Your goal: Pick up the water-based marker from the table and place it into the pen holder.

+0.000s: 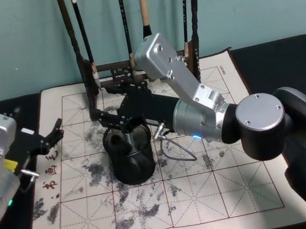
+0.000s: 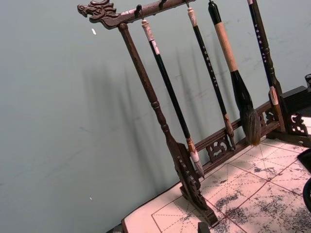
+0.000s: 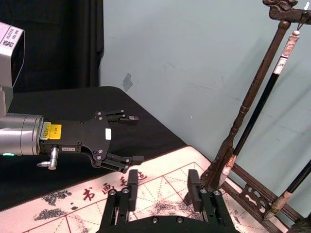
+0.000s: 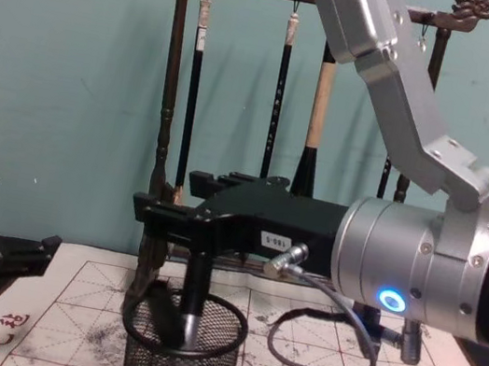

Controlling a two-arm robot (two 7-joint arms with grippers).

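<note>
Right tool point(image 4: 202, 233) hovers above pen holder point(image 4: 182, 347), jaws open, empty; water-based marker point(image 4: 192, 302) upright, tip down inside the mesh cup, released. Holder stands on ink-stained grid mat point(image 1: 232, 195), brush rack point(image 1: 132, 64) at its 12 o'clock. Left tool point(image 1: 56, 134) at holder's 9 o'clock, jaws apart, empty, over mat edge.
</note>
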